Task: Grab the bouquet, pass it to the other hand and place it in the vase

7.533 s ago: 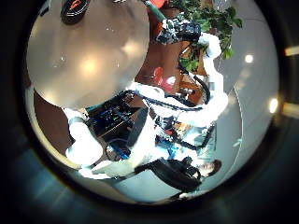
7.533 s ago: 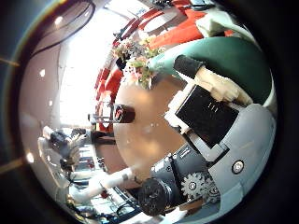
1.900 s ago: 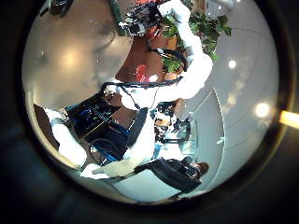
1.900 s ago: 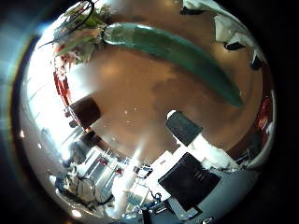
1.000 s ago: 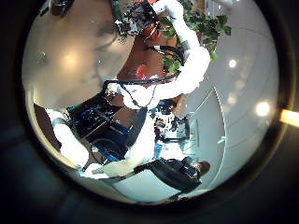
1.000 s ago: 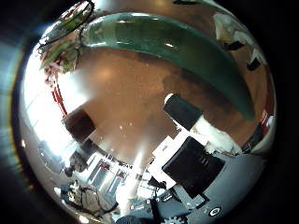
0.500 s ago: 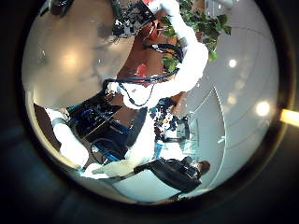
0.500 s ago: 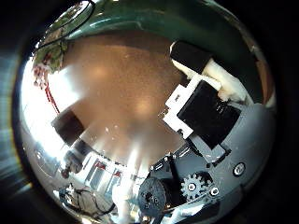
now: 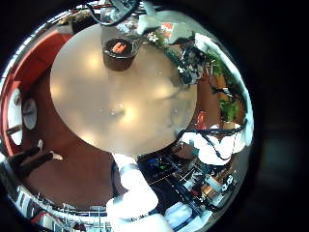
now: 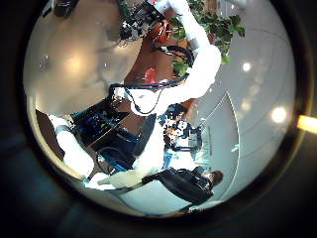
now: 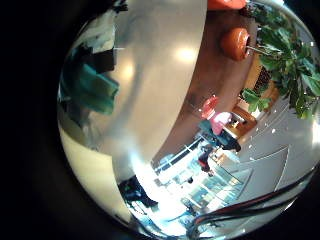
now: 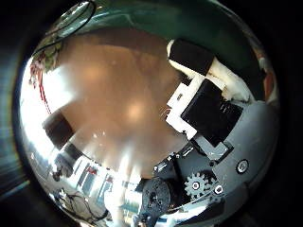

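Observation:
The bouquet (image 12: pixel 161 14) lies on the round table (image 9: pixel 106 97), a long paper-wrapped cone with its flowers (image 12: pixel 44 59) at one end. My right hand (image 12: pixel 204 104) is low over the wrap, and its fingers (image 12: pixel 194 57) curl in against it. The wrap (image 11: pixel 95 88) also shows close beside that palm. A dark vase (image 12: pixel 57 128) stands upright further along the table (image 12: pixel 123 104). From my left palm I see the vase (image 9: pixel 119 53) near the far rim and the right hand (image 9: pixel 188 63) beside it. My left hand (image 9: pixel 130 193) hangs off the table's edge, fingers relaxed and empty.
Potted plants (image 11: pixel 285 50) and chairs (image 11: pixel 237 42) stand beyond the table. The right arm (image 10: pixel 193 55) reaches over the table's rim. Most of the tabletop between the vase and my left hand is bare.
The right palm has dropped closer to the bouquet, and its fingers have bent in against the wrap. The left hand has hardly moved.

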